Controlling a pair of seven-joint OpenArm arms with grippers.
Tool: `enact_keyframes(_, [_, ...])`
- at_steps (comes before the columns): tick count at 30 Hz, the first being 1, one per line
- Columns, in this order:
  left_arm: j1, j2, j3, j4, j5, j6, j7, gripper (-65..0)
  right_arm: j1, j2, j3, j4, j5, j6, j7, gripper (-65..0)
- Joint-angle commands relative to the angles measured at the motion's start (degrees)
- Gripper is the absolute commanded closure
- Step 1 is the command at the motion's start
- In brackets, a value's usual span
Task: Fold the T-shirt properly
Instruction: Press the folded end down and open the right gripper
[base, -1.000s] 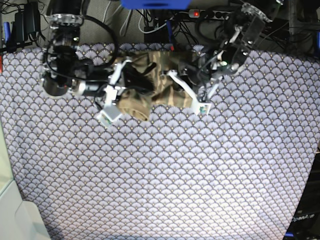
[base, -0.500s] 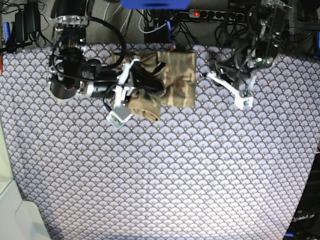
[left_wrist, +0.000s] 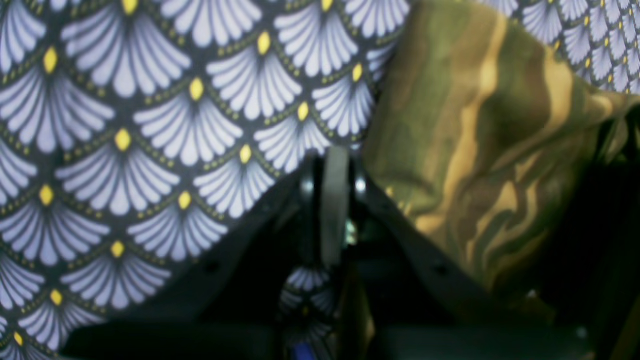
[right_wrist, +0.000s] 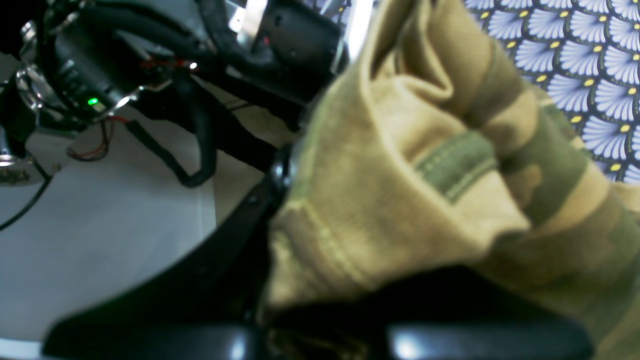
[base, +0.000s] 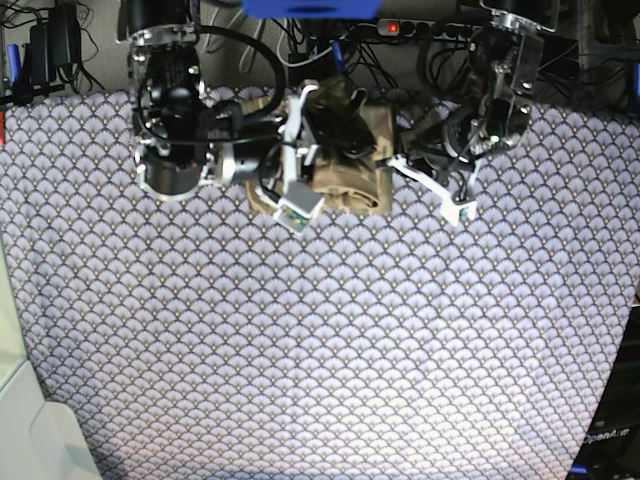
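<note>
Purple table cloth bears bunched T-shirt, right tool clamping it.

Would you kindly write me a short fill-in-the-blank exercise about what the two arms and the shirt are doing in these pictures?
1. The T-shirt has a ____ pattern.
2. The right gripper is shut on the ____.
3. The left gripper hangs over the table cloth, holding ____.
4. In the base view, the shirt lies near the table's ____ edge.

Missing words: camouflage; T-shirt; nothing; far
</note>
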Motion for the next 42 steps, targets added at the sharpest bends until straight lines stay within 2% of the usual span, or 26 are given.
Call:
enact_keyframes(1, [0.0,-0.2,0.0,0.1,0.6,0.6,1.1,-2.5,0.8,-0.2,-0.1,0.8,2.0,0.2,1.8,0.0])
enact_keyframes(11, [0.6,-0.6,0.0,0.4,0.4,0.5,1.1,-2.5,4.0,1.7,0.2,-3.2,2.1,0.2,1.8,0.0])
enact_keyframes(16, [1.7,-0.7,-0.2,0.4,0.5,0.4,1.1,-2.5,5.1,4.2,0.3,-3.3,2.0,0.2,1.9,0.0])
enact_keyframes(21, [1.7,-2.2,0.0,0.5,0.3,0.4,1.1,-2.5,5.2,6.7,0.1,-3.3,-1.5,0.2,4.7,0.0])
enact_keyframes(27, [2.6,-3.8,-0.4,4.0,0.3,0.4,1.2,-2.5,3.8,6.4,-0.8,-3.3,-6.9,0.2,5.0,0.0])
enact_keyframes(33, [3.1,-4.4,-0.4,5.9,0.3,0.4,1.2,-2.5,3.9,6.4,-4.6,-3.4,-7.3,0.2,5.0,-0.5])
enact_keyframes(37, [4.0,-4.5,-0.4,5.9,0.3,0.4,1.2,-2.5,4.0,6.4,-4.4,-6.0,-7.3,0.2,5.0,-10.4])
enact_keyframes(42, [4.6,-4.5,-0.4,5.9,0.3,0.4,1.2,-2.5,5.5,6.5,-3.4,-9.9,-7.1,0.2,5.1,-29.0])
